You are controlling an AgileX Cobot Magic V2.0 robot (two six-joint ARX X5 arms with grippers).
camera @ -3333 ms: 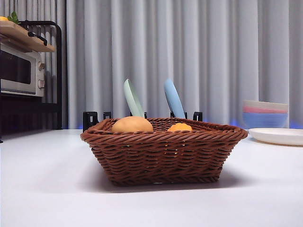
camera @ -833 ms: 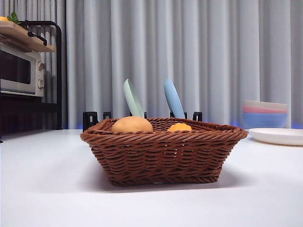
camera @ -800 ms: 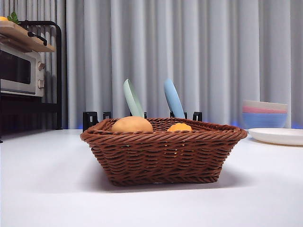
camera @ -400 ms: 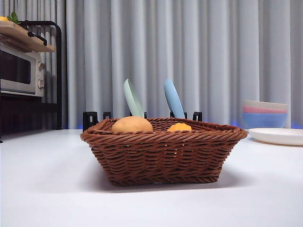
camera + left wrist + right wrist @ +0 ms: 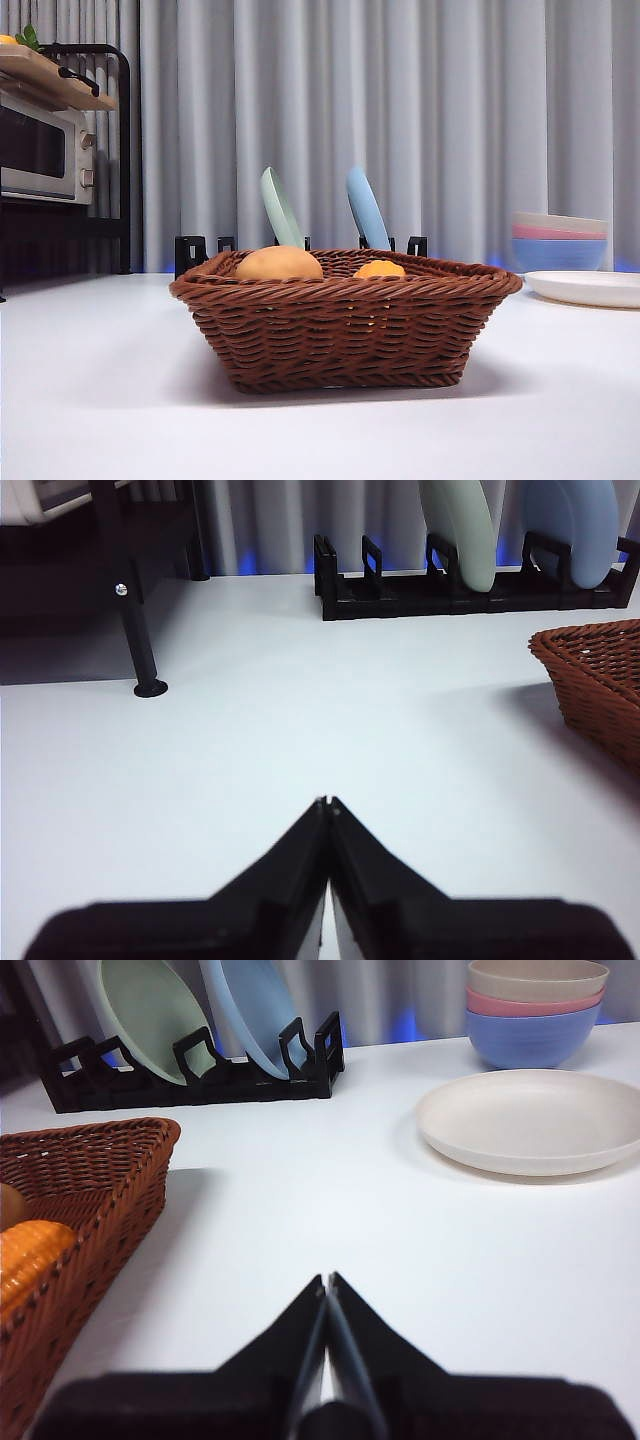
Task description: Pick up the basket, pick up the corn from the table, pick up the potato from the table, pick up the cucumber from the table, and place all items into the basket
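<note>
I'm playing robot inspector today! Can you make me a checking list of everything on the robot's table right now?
Surface: white table, bare patches look clean.
Job's things: brown basket stands on the table; the potato and the corn lie inside it. Cucumber: nothing seen; the basket wall hides the bottom.
Clutter: black dish rack holding a green plate and a blue plate; stacked bowls; cream plate.
Grippers: left gripper shut, empty, over bare table beside the basket; right gripper shut, empty, on the other side.
Cables: nothing seen.
Surroundings: grey curtain; oven on a black shelf.
</note>
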